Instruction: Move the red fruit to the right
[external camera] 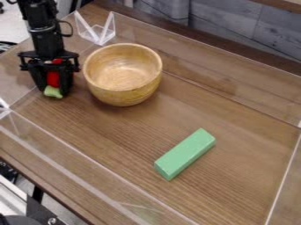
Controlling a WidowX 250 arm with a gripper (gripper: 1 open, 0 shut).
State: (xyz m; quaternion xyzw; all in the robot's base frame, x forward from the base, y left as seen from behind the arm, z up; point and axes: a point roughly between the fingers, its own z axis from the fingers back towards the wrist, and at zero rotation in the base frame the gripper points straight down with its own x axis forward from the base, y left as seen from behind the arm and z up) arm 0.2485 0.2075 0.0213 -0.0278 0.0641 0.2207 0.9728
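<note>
Keeping our claw [51,76] centred over the red fruit [53,79], at the table's far left beside the wooden bowl [122,74], we should close gently; whether its fingers already grip, we cannot tell.

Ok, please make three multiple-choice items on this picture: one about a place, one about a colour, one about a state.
1. Where is the green block?
A) inside the bowl
B) nearer the camera than the bowl
C) behind the bowl

2. What colour is the leafy cap of the fruit?
A) light green
B) blue
C) white

3. How does the wooden bowl stand?
A) upside down
B) on its side
C) upright, opening up

Right letters:
1 B: the block lies lower in the picture.
2 A: the cap shows pale green below the red fruit at the pincer.
3 C: we look down into its hollow.
</note>
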